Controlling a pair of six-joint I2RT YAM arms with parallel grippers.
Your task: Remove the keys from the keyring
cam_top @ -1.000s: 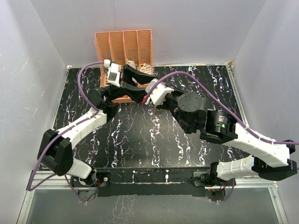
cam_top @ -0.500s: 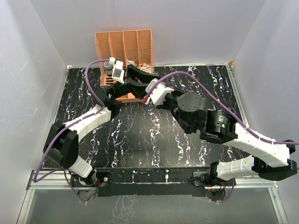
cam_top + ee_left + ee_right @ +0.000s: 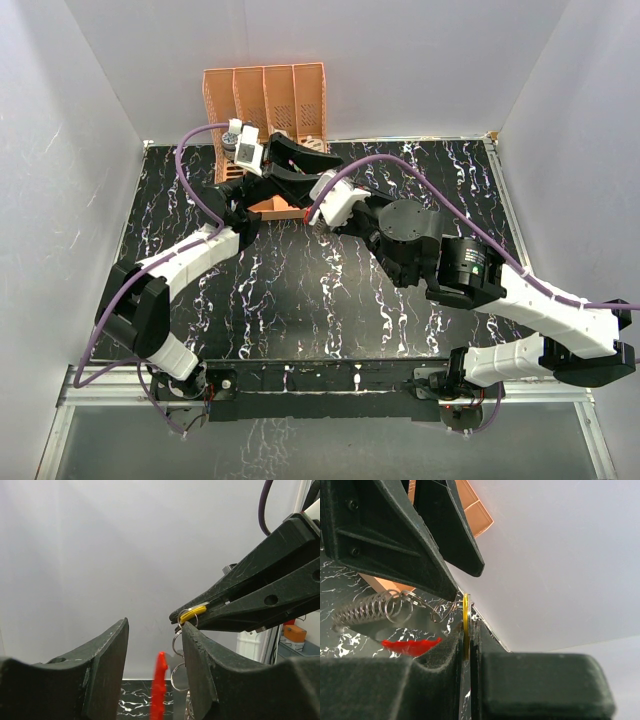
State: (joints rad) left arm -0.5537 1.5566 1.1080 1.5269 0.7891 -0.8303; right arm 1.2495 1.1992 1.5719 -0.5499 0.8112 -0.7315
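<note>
Far left on the marbled table point(image 3: 300, 300), the orange rack point(image 3: 265, 100) stands against the wall. Pale items sit in its right-hand slots, too small to name. Just near of it, the right gripper point(image 3: 466, 630) is clamped tight on the yellow key point(image 3: 192, 613). The keyring point(image 3: 375, 609) and red tag point(image 3: 410, 645) dangle below. The left gripper point(image 3: 155, 625) is spread, one finger crowding the rings.

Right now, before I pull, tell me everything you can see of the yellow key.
The yellow key is a small, thin, flat piece of gold-yellow metal, edge-on in the right wrist view. The right gripper is shut on it, with only its end poking out, up in the air. A thin wire ring threads that end, and more rings hang from it toward the red tag.
</note>
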